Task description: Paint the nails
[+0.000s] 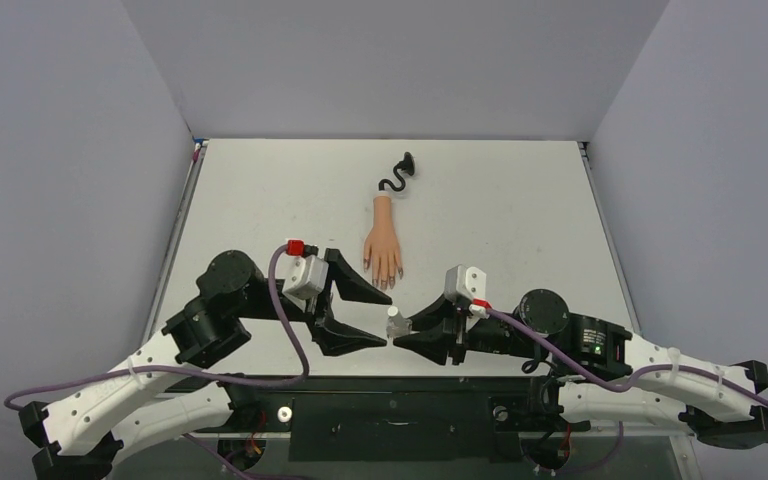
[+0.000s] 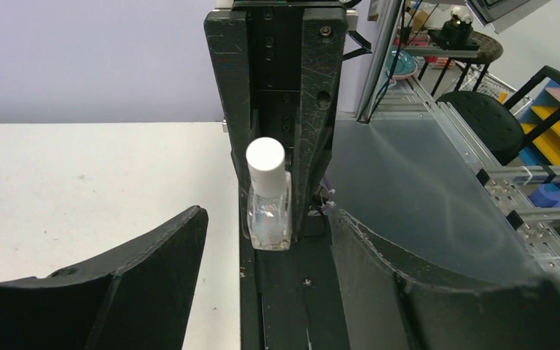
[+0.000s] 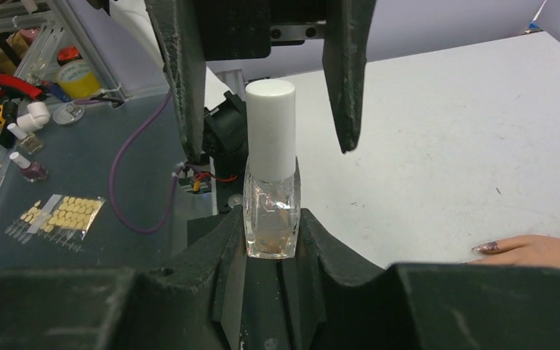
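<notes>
While the left gripper (image 1: 384,320) hangs released, its jaws spread either side of a white cap (image 3: 270,131), the right gripper (image 1: 405,330) clenches the clear polish bottle (image 3: 270,211) upright by its glass body. Just beyond them, mid-table, the peach mannequin hand (image 1: 383,245) lies flat with its fingers pointing near. The nails (image 1: 387,285) are tiny and dark purplish-grey, with a faint shimmer on one in the right wrist view.

One mannequin hand (image 1: 383,245), several polish bottles (image 3: 270,208), two arms (image 1: 150,365) (image 1: 620,350).
</notes>
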Motion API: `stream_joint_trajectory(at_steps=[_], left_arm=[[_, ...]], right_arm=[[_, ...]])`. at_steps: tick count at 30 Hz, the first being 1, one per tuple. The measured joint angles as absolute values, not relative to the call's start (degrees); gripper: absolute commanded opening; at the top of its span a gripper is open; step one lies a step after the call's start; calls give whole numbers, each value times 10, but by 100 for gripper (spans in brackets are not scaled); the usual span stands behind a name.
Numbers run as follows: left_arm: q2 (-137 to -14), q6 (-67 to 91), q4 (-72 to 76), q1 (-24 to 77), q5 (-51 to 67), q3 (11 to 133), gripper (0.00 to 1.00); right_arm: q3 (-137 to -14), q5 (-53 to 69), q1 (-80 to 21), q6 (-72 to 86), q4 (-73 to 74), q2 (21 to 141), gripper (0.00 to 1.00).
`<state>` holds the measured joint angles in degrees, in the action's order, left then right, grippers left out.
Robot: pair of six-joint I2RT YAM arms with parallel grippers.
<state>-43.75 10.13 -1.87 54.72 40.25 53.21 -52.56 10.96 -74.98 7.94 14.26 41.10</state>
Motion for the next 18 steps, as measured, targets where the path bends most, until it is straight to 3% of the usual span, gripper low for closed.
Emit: stream_joint_trajectory(at_steps=[7,12,18], left_arm=[[-469,105,-15,547,415,532,46],[-470,108,-12,547,423,532,32],[-473,115,-6,547,435,532,6]], right_arm=[[-529,128,-750,77,147,418,0],[-532,130,-750,73,147,421,0],[-532,130,-747,70,147,429,0]])
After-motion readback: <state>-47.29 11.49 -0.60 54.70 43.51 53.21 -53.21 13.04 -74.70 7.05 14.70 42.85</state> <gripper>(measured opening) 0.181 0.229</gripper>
